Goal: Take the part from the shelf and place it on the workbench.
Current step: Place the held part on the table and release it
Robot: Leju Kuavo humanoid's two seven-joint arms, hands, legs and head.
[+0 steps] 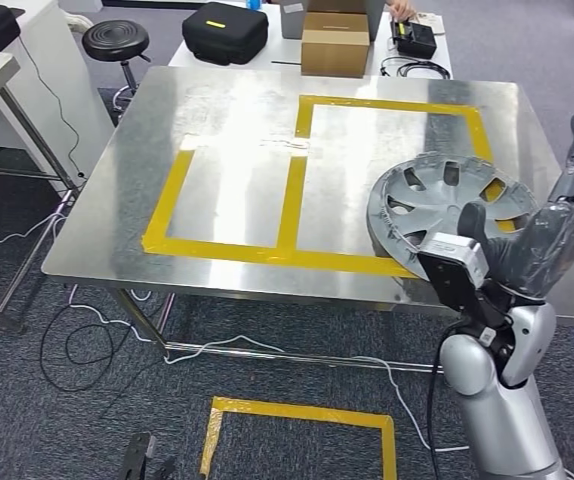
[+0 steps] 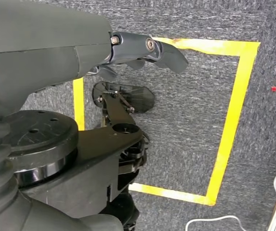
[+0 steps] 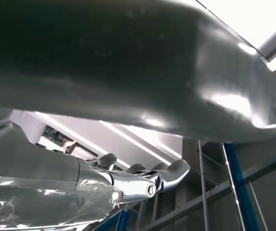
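Right hand (image 1: 548, 235) hiding hubcap (image 1: 435, 205) rim

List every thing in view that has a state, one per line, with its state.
hubcap: flat on the workbench's right part, released.
right hand: holds nothing.
left hand: holds nothing, hangs above the floor.
workbench: bare metal top with yellow tape outlines.
cardboard box: closed.
black case: closed.
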